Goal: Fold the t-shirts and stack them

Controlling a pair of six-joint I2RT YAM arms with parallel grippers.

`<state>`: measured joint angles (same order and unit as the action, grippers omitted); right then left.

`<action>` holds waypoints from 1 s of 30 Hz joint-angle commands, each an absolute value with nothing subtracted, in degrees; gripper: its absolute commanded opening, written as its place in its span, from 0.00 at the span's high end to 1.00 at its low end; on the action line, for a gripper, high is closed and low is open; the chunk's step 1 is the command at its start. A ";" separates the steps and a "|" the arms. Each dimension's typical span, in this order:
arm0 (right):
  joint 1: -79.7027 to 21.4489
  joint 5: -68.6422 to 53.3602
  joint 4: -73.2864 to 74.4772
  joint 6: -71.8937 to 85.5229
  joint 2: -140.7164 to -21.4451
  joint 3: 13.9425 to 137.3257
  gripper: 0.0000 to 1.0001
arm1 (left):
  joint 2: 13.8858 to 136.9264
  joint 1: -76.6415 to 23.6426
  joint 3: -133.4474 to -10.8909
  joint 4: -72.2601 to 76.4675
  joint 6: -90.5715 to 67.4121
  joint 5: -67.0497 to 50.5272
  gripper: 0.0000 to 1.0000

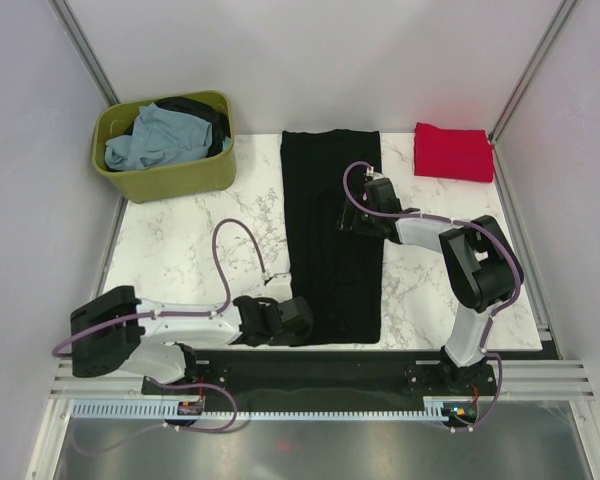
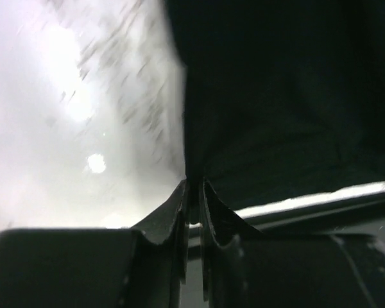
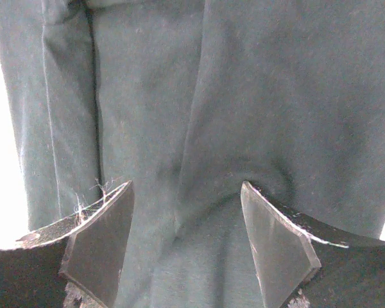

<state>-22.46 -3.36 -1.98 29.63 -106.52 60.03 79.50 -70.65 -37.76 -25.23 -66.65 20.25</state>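
marble table (image 1: 180, 240); left pincer (image 1: 302, 320) clamps edge of black shirt (image 1: 332, 200).

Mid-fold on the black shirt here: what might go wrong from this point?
The left claw pinches only the near-left corner edge of the black shirt; that thin grip may slip when lifted.
The right claw stands open over mid-shirt with wrinkles between its fingers; closing there might bunch the cloth or catch one layer only.
The near hem lies at the table edge and could drag off.
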 commanded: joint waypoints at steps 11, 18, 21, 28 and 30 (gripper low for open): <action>-22.24 3.08 7.56 29.80 -109.16 56.86 0.23 | 61.35 -76.46 -34.88 -49.57 -79.90 20.83 0.46; -23.55 0.09 15.00 26.19 -98.19 58.80 0.21 | 66.61 -76.20 -43.58 -43.89 -72.35 27.06 0.26; -23.82 4.91 18.71 26.54 -90.72 57.75 0.20 | 69.86 -74.36 -47.10 -36.77 -65.67 25.67 0.24; -24.17 5.81 24.17 32.86 -70.77 41.17 0.18 | 74.88 -60.75 -47.57 -25.18 -54.07 16.89 0.27; -25.39 3.00 24.08 35.58 -66.20 37.72 0.19 | 75.67 -54.08 -45.89 -20.68 -50.55 11.62 0.29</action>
